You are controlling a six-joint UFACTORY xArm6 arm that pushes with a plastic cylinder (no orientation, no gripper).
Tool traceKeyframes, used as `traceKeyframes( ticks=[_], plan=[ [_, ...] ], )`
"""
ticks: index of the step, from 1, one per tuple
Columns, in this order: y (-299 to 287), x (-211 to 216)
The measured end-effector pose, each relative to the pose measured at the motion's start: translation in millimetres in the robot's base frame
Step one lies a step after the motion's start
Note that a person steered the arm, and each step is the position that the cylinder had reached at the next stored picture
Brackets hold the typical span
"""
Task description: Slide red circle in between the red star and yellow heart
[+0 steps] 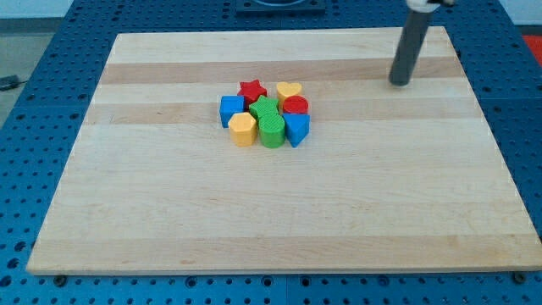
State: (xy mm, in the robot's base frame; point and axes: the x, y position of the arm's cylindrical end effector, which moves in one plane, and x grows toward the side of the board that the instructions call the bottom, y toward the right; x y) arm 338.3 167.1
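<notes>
The red circle (295, 105) sits in a tight cluster of blocks near the board's middle, just below the yellow heart (289, 89) and to the right of the green star (265, 108). The red star (251, 89) lies at the cluster's top left, a small gap apart from the yellow heart. My tip (399, 83) rests on the board at the upper right, well to the right of the cluster and touching no block.
The cluster also holds a blue cube (231, 109), a yellow hexagon (242, 129), a green cylinder (272, 133) and a blue triangle (297, 129). The wooden board (169, 212) lies on a blue pegboard table.
</notes>
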Motion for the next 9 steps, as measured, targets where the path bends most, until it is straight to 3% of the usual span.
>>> traceKeyframes(
  ticks=[3, 7, 9],
  plan=[
    [-94.6, 64.9],
    [-181.8, 61.4],
    [-194.9, 50.0]
  ],
)
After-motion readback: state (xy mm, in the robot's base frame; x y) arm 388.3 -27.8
